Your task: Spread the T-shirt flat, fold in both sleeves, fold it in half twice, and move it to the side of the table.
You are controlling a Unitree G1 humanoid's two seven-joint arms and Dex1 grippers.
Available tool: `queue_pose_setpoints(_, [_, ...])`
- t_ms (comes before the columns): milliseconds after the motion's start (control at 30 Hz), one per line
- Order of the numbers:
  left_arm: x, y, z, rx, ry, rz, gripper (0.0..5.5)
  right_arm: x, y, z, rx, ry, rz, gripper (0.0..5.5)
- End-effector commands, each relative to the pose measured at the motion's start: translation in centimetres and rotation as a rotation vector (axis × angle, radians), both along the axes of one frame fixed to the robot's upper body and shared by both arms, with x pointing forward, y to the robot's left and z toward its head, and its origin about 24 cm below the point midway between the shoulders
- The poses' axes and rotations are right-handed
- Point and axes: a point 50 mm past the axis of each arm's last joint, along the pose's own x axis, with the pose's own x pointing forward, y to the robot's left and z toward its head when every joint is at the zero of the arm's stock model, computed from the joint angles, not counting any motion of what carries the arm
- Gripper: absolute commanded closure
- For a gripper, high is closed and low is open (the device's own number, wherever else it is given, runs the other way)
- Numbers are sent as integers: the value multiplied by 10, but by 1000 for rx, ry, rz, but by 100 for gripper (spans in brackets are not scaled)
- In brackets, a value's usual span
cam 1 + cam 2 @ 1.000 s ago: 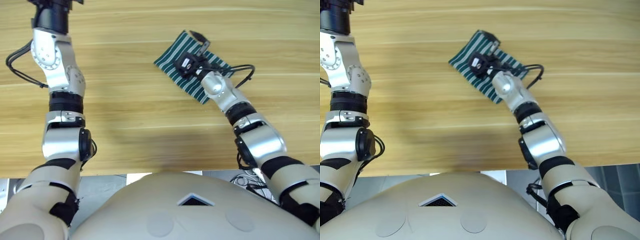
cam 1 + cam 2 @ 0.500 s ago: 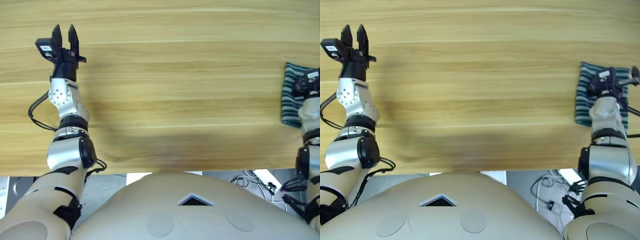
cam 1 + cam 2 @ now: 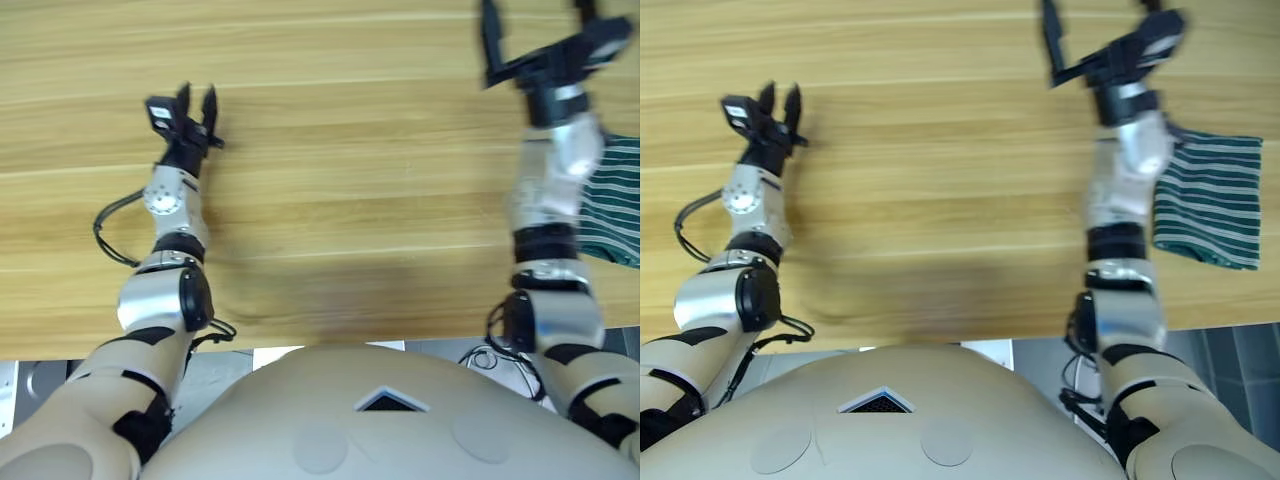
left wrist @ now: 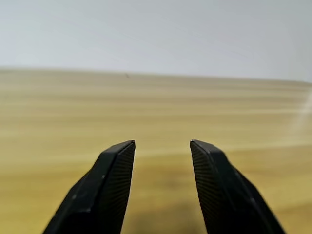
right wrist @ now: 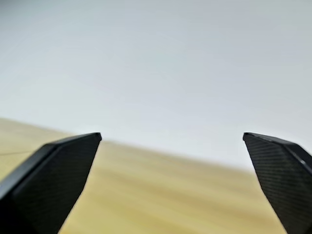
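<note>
green-striped t-shirt (image 3: pixel 1210 200), folded small, now lies at the right edge of the table (image 3: pixel 350 150), no longer at centre. we see the right gripper (image 3: pixel 1098 18) lifted off it, fingers spread wide and empty; the left gripper (image 3: pixel 197 97) hangs parted too. we judge the task essentially complete.

We count 1 T-shirt (image 3: pixel 1210 212): 1 green piece with white stripes, folded into 1 rectangle and lying on the right side of the table. We count 1 wooden table (image 3: pixel 340 200), which bears that 1 garment. We count 2 grippers: the left gripper (image 3: pixel 197 92) over the left part of the table, and the right gripper (image 5: pixel 171 137) over its far right part. Each has 2 black fingers (image 4: pixel 114 180) with 1 gap between them, so we make it 4 fingers in all.
</note>
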Motion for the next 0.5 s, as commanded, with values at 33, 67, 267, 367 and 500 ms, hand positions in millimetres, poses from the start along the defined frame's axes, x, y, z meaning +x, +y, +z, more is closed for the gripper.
queue_pose_setpoints(33, [-5,-1,-18,-17,144,41,339,6,15,-50,83,326,-39,13])
queue_pose_setpoints(67, [-5,1,-17,-22,137,64,339,5,13,-60,99,396,-82,13])
queue_pose_setpoints(267, [5,27,2,3,70,241,339,8,1,-77,28,581,-269,13])
queue_pose_setpoints(367, [5,38,6,122,61,319,339,10,-4,-79,-37,619,-350,13])
queue_pose_setpoints(500, [6,37,2,195,126,330,339,3,-18,-94,-167,739,-479,13])
